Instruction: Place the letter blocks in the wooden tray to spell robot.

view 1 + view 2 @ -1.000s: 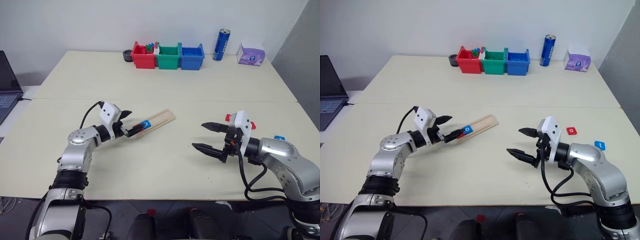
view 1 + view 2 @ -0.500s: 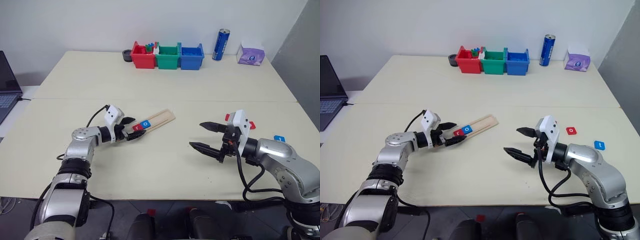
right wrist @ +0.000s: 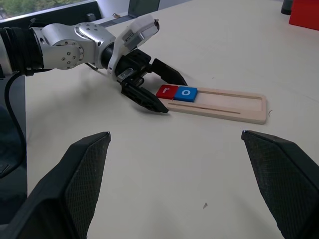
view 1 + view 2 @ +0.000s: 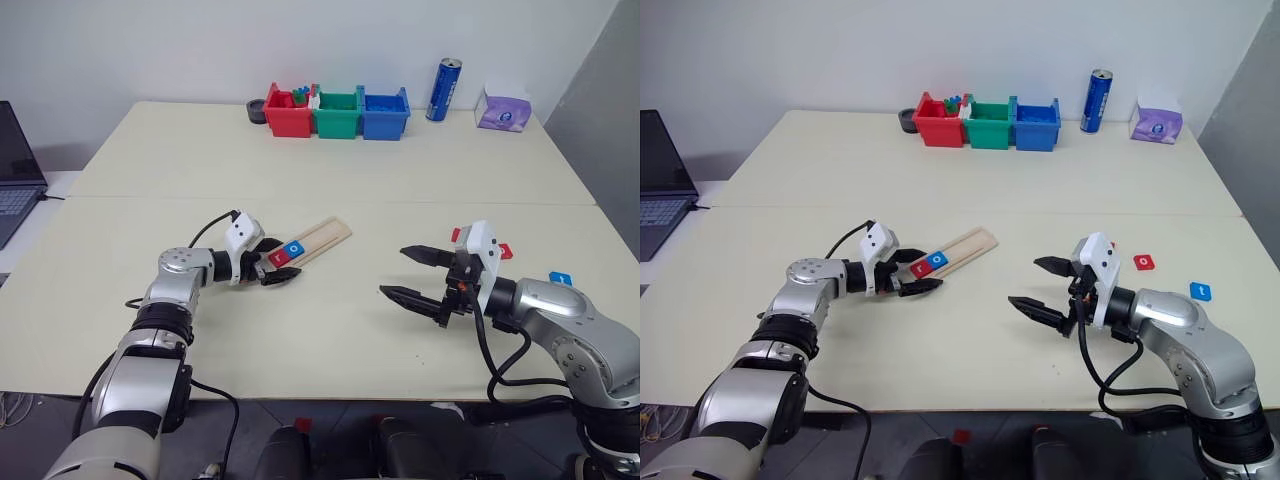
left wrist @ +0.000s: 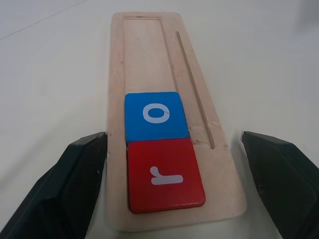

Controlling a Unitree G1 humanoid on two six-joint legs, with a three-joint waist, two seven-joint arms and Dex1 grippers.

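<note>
Since the earlier frame the left gripper (image 4: 272,259) has been brought lower and nearer the tray's (image 4: 325,236) near end, and the red r (image 4: 279,257) is still beside the blue o (image 4: 294,248) in the tray.

Left gripper: jaws spread wide, holding nothing; one finger is placed on each side of the tray's near end, tips low at the table (image 4: 300,150). Whether the fingers (image 5: 75,184) touch the wood cannot be told.

Tray: directly ahead of the left gripper, running away from it at a slant. Red r is seated in the slot nearest the fingertips, blue o touching it just beyond; the remaining slots are bare.

Right gripper (image 4: 415,273): jaws spread wide, holding nothing, held above the table, well apart from the tray and pointed toward it.

Red block (image 4: 1144,262): on the table beyond and to the outer side of the right gripper; its letter cannot be read.

Blue t (image 4: 1201,291): further out to the right, near the right forearm.
</note>
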